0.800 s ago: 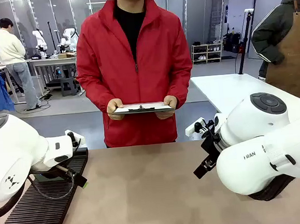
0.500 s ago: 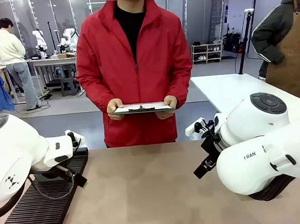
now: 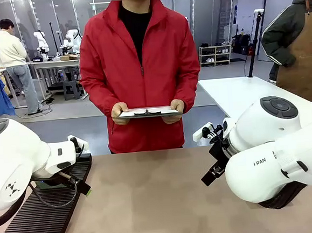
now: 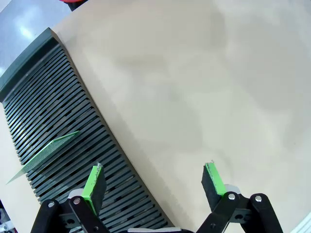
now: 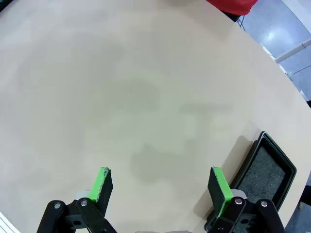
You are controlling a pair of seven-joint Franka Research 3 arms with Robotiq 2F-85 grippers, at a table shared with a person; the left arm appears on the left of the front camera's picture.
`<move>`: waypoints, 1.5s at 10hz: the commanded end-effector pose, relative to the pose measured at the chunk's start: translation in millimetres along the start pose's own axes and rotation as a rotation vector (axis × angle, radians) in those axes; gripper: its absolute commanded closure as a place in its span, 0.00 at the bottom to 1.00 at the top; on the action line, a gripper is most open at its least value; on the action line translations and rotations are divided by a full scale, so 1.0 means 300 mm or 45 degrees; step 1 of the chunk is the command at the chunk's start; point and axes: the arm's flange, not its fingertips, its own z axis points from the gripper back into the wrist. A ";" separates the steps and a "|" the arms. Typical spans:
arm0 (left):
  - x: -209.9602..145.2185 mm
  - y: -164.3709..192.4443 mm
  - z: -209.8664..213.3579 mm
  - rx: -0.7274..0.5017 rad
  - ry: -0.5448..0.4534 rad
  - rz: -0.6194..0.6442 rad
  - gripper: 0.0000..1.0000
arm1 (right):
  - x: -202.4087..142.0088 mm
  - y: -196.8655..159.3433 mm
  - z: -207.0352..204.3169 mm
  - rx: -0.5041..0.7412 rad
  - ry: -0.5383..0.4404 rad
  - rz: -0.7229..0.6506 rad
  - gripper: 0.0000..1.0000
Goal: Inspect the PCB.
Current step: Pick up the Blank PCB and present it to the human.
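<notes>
**Both grippers open over the table, PCB in the rack**

The left gripper (image 4: 154,180) hangs over the tan table (image 4: 194,87), its two green pads spread wide and gripping nothing. The right gripper (image 5: 161,185) hangs the same way. One PCB (image 4: 46,150) leans tilted in the black slotted rack (image 4: 58,111) near the left gripper, seemingly seated in a slot. One black tray (image 5: 266,169) lies by the right gripper. Across the table, a person's two hands (image 3: 119,112) hold one clipboard (image 3: 148,112) level.
</notes>
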 end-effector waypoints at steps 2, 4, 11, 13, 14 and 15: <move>0.000 0.001 0.000 0.000 0.000 0.001 0.00 | 0.000 0.000 0.000 0.001 0.000 -0.002 0.00; 0.031 0.016 0.027 -0.008 0.016 -0.009 0.00 | 0.000 0.000 0.000 0.000 0.000 0.000 0.00; 0.056 0.186 0.251 -0.581 -0.053 0.216 0.00 | 0.016 -0.170 0.247 0.534 -0.144 -0.225 0.00; -0.044 0.287 0.325 -0.927 -0.041 0.337 0.00 | -0.072 -0.281 0.305 0.817 -0.166 -0.418 0.00; -0.100 0.347 0.353 -1.046 -0.092 0.392 0.00 | -0.122 -0.337 0.320 0.891 -0.127 -0.500 0.00; -0.163 0.410 0.373 -1.124 -0.177 0.471 0.00 | -0.179 -0.401 0.332 0.999 -0.093 -0.621 0.00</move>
